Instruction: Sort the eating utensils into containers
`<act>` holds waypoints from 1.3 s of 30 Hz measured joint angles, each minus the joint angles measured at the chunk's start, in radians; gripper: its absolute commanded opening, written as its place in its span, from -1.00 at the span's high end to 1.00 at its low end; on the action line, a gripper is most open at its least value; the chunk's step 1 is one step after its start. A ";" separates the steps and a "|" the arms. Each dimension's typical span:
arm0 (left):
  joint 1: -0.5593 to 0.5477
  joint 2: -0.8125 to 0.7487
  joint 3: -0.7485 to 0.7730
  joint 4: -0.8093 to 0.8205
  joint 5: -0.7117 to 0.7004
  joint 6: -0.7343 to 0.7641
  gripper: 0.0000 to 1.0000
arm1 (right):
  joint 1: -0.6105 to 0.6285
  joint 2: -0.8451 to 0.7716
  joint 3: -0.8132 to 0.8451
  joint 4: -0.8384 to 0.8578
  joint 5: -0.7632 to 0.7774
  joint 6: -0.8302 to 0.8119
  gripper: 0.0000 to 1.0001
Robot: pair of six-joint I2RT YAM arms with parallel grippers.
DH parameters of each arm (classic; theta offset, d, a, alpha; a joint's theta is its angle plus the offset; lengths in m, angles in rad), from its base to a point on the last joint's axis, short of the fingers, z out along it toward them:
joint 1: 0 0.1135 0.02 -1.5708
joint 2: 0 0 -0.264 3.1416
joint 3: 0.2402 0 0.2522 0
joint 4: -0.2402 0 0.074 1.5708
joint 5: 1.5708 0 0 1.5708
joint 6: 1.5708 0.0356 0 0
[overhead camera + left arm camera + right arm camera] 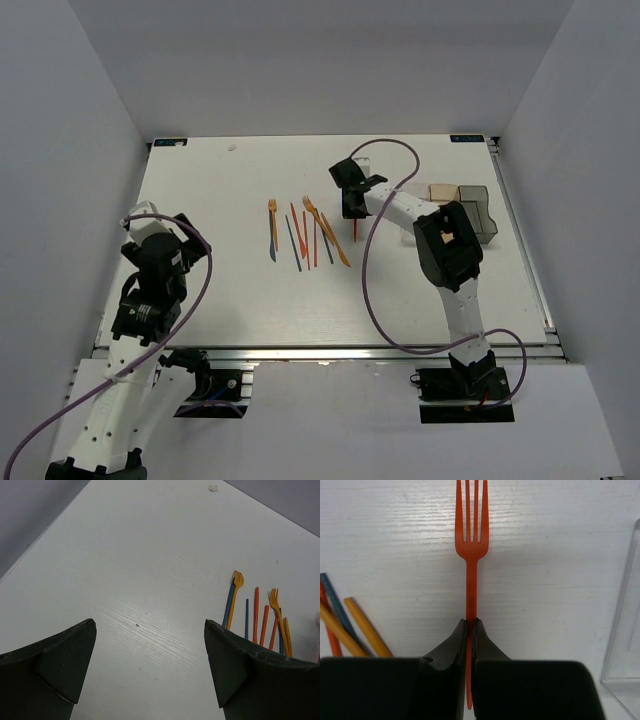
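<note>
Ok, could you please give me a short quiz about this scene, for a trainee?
1. True or false: the left gripper holds a knife.
2. What does the right gripper pinch? A) blue knife B) red fork C) yellow fork
3. In the top view, on which side of the loose cutlery is the brown bin?
Key: 1 false, it is open and empty. 2 B. 3 the right side.
</note>
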 measured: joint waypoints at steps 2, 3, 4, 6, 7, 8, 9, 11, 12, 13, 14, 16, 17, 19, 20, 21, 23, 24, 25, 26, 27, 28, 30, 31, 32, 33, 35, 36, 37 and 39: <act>0.000 0.006 0.000 0.000 0.003 0.000 -0.96 | -0.003 -0.034 -0.003 -0.008 0.000 -0.026 1.00; 0.000 0.009 0.000 0.000 0.005 0.000 -0.96 | -0.007 -0.068 -0.011 -0.009 -0.001 -0.043 1.00; 0.000 0.011 0.000 0.000 0.007 0.000 -0.96 | -0.009 -0.109 -0.021 -0.011 -0.003 -0.058 1.00; 0.000 0.012 0.000 0.000 0.008 0.000 -0.97 | -0.021 -0.204 -0.039 -0.006 -0.009 -0.093 1.00; 0.000 0.012 0.000 0.000 0.008 0.000 -0.96 | -0.033 -0.251 -0.050 -0.002 -0.016 -0.111 1.00; 0.000 0.012 0.000 0.000 0.009 0.000 -0.96 | -0.049 -0.300 -0.060 0.005 -0.023 -0.133 1.00; 0.000 0.012 0.000 0.000 0.009 0.000 -0.96 | -0.072 -0.342 -0.070 0.014 -0.030 -0.159 1.00; 0.000 0.013 0.000 0.000 0.010 0.000 -0.96 | -0.128 -0.402 -0.100 0.047 -0.044 -0.203 1.00; 0.000 0.013 0.000 0.000 0.011 0.000 -0.96 | -0.153 -0.420 -0.118 0.060 -0.046 -0.221 1.00; 0.000 0.014 0.000 0.000 0.011 0.000 -0.96 | -0.180 -0.434 -0.145 0.080 -0.045 -0.247 1.00; 0.000 0.014 0.000 0.000 0.011 0.000 -0.96 | -0.208 -0.442 -0.177 0.102 -0.044 -0.270 1.00; 0.000 0.017 0.000 0.000 0.011 0.000 -0.96 | -0.249 -0.435 -0.235 0.125 -0.043 -0.313 1.00; 0.000 0.020 0.000 0.000 0.010 0.000 -0.96 | -0.260 -0.424 -0.256 0.132 -0.043 -0.328 1.00; 0.000 0.026 0.000 0.000 0.010 0.000 -0.96 | -0.275 -0.394 -0.286 0.143 -0.047 -0.356 1.00; 0.000 0.029 0.000 0.000 0.010 0.000 -0.96 | -0.278 -0.381 -0.300 0.153 -0.048 -0.367 1.00; 0.000 0.033 0.000 0.000 0.010 0.000 -0.96 | -0.282 -0.372 -0.311 0.163 -0.050 -0.373 1.00; 0.000 0.039 0.000 0.000 0.010 0.000 -0.96 | -0.290 -0.360 -0.330 0.187 -0.061 -0.386 1.00; 0.000 0.041 0.000 0.000 0.010 0.000 -0.96 | -0.291 -0.356 -0.332 0.195 -0.069 -0.388 1.00; 0.000 0.043 0.000 0.000 0.010 0.000 -0.96 | -0.295 -0.353 -0.333 0.205 -0.076 -0.390 1.00; 0.000 0.045 0.000 0.000 0.010 0.000 -0.96 | -0.298 -0.352 -0.333 0.214 -0.082 -0.390 1.00; 0.000 0.045 0.000 0.000 0.010 0.000 -0.96 | -0.301 -0.351 -0.333 0.224 -0.091 -0.390 1.00; 0.000 0.045 0.000 0.000 0.010 0.000 -0.96 | -0.303 -0.351 -0.334 0.238 -0.099 -0.390 1.00; 0.000 0.045 0.000 0.000 0.010 0.000 -0.96 | -0.304 -0.351 -0.341 0.262 -0.109 -0.390 1.00; 0.000 0.045 0.000 0.000 0.010 0.000 -0.96 | -0.304 -0.351 -0.347 0.273 -0.114 -0.390 1.00; 0.000 0.045 0.000 0.000 0.010 0.000 -0.96 | -0.306 -0.351 -0.353 0.280 -0.118 -0.390 1.00; 0.000 0.045 0.000 0.000 0.010 0.000 -0.96 | -0.306 -0.348 -0.355 0.282 -0.121 -0.390 1.00; 0.000 0.045 0.000 0.000 0.011 0.000 -0.96 | -0.307 -0.340 -0.357 0.290 -0.127 -0.389 1.00; 0.000 0.045 0.000 0.000 0.011 0.000 -0.96 | -0.307 -0.336 -0.360 0.291 -0.130 -0.389 1.00; 0.000 0.045 0.000 0.000 0.011 0.000 -0.96 | -0.307 -0.336 -0.365 0.295 -0.132 -0.386 1.00; 0.000 0.045 0.000 0.000 0.011 0.000 -0.96 | -0.307 -0.336 -0.379 0.298 -0.134 -0.383 1.00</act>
